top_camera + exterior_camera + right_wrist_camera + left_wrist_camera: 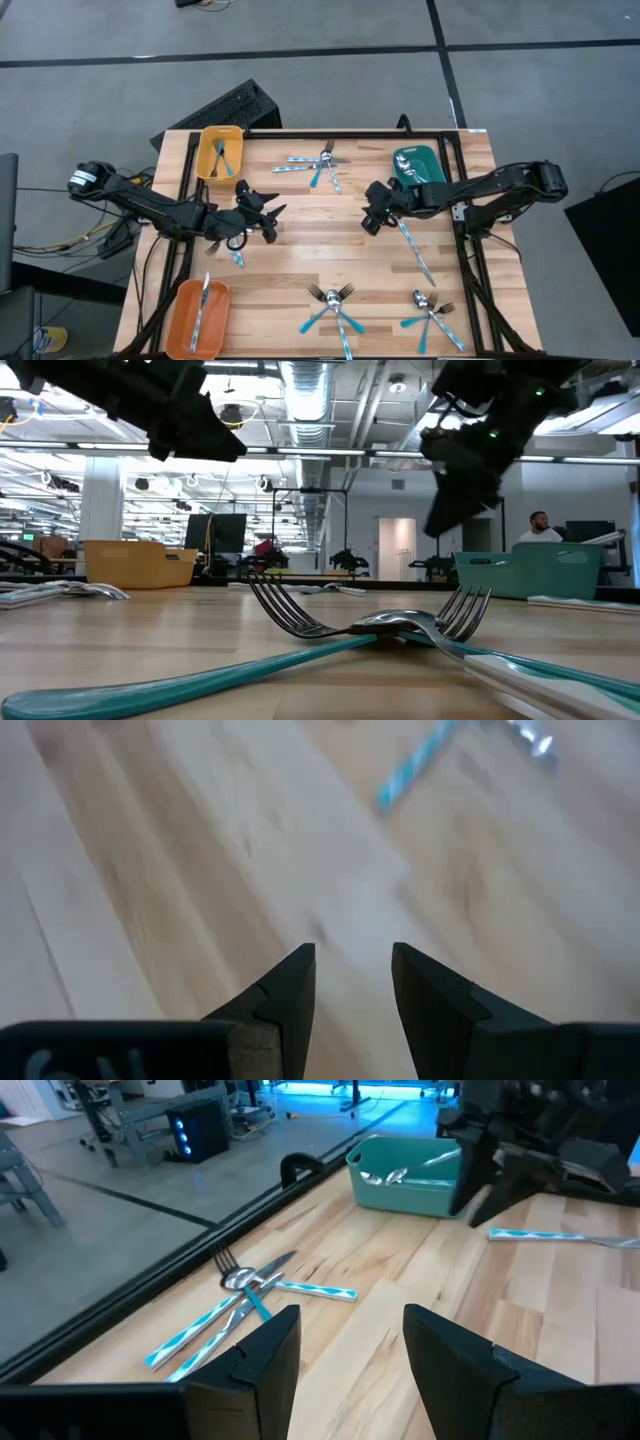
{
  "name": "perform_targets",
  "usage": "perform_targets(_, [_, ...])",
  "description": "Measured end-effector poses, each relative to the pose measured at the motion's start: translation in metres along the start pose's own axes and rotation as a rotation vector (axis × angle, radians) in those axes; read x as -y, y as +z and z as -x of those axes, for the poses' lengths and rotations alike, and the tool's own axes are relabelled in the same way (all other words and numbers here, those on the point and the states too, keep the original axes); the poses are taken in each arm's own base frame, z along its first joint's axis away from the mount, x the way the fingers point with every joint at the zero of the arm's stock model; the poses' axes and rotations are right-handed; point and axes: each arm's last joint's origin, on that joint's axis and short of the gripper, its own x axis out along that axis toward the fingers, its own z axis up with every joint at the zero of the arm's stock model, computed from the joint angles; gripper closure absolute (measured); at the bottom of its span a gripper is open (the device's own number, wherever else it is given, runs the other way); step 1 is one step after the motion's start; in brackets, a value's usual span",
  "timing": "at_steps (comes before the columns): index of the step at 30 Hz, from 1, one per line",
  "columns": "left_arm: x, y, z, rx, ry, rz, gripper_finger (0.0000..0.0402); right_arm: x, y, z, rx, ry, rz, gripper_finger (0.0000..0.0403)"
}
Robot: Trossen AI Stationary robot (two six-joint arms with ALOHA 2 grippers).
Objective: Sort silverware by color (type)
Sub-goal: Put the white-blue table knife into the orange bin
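Observation:
Silverware with light-blue handles lies in small heaps on the wooden table: one at the far middle (320,165), one at the near middle (335,305), one at the near right (430,315). A single piece (415,248) lies slanted below my right arm, and a few more lie under my left arm. My left gripper (273,217) hovers open above the table's left middle, pointing at the far heap (245,1292). My right gripper (371,217) hovers open over bare wood (352,975), with one handle (415,765) farther off.
A yellow tray (220,152) stands at the far left and a teal tray (415,163) at the far right, each with silverware in it. An orange tray (197,318) with one piece stands at the near left. A person (540,525) shows beyond the table.

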Motion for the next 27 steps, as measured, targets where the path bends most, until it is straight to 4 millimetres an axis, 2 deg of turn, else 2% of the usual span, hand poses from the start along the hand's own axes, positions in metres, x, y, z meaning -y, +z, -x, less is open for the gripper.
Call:
perform_targets(5, [-0.008,0.008,0.009,0.024,0.007,0.047,0.0235,-0.006,-0.022,0.006,-0.141,-0.035,-0.022,0.0246])
perform_targets(9, [-0.009,0.012,0.01,0.049,0.005,0.094,0.0235,-0.014,-0.03,0.011,-0.164,-0.03,-0.043,0.0246])
perform_targets(16, [0.008,-0.001,-0.002,0.019,-0.028,0.109,0.0235,-0.025,-0.036,0.016,-0.152,0.006,-0.042,0.0246])
perform_targets(21, [0.016,-0.004,-0.005,0.027,-0.049,0.117,0.0235,-0.022,-0.045,0.019,-0.303,0.035,0.042,0.0246])
perform_targets(24, [0.014,-0.002,-0.003,0.034,-0.051,0.114,0.0235,-0.007,-0.032,0.031,-0.333,-0.086,0.05,0.0246])
perform_targets(27, [0.009,0.005,0.003,0.06,-0.045,0.124,0.0235,0.007,0.0,0.05,-0.234,-0.17,0.069,0.0246])
